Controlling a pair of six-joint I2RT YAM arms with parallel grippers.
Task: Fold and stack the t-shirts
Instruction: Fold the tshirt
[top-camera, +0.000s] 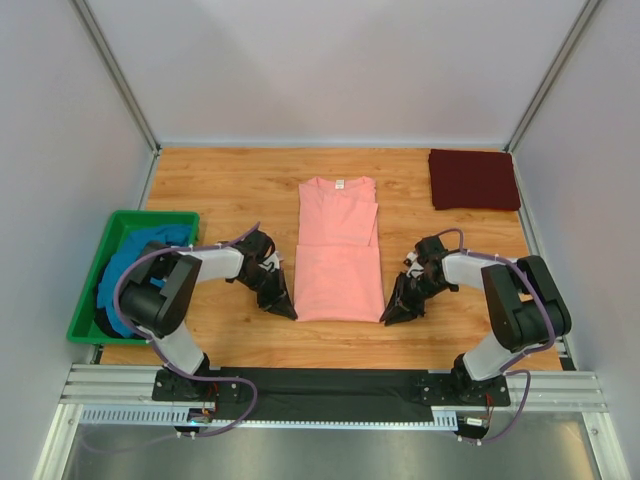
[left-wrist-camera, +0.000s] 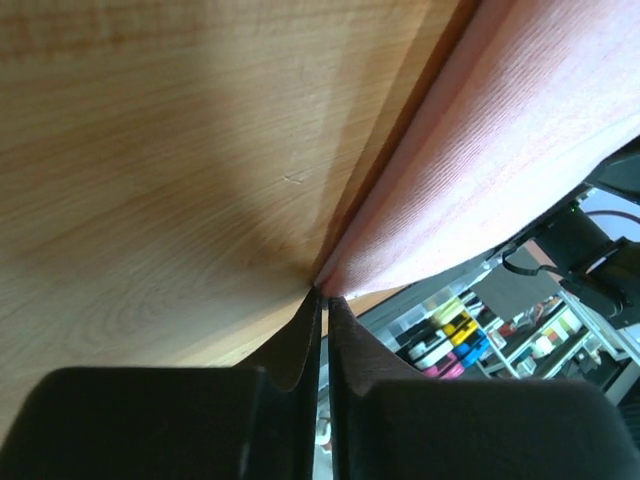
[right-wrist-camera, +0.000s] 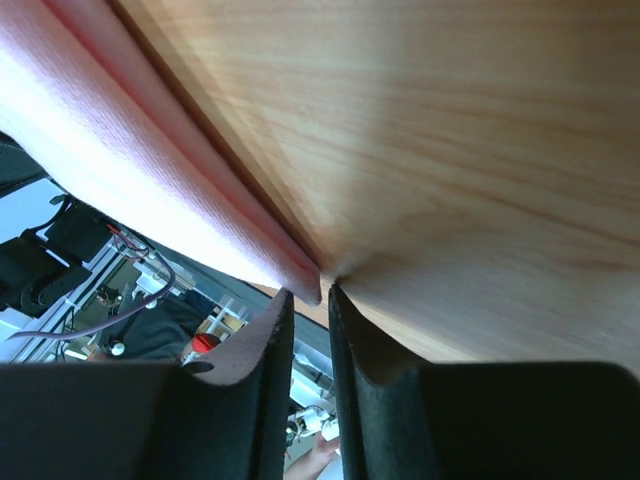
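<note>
Taking the pink t-shirt (top-camera: 338, 255) as my dial's centre: bare table (top-camera: 230, 185) from 10 to 12 o'clock, room to pass there. At 2 o'clock the folded maroon t-shirt (top-camera: 473, 178) fills the far corner. At 9 o'clock the green bin (top-camera: 90, 300), teal t-shirt (top-camera: 125, 265) heaped in it, blocks the way. The left gripper (top-camera: 283, 305) and right gripper (top-camera: 393, 312) crowd 7 and 5 o'clock; at 6, between them, I see an open lane.

The salmon-pink t-shirt (top-camera: 338, 262) is matt cloth, the table (top-camera: 220, 190) smooth wood grain, the bin (top-camera: 88, 300) glossy plastic.
</note>
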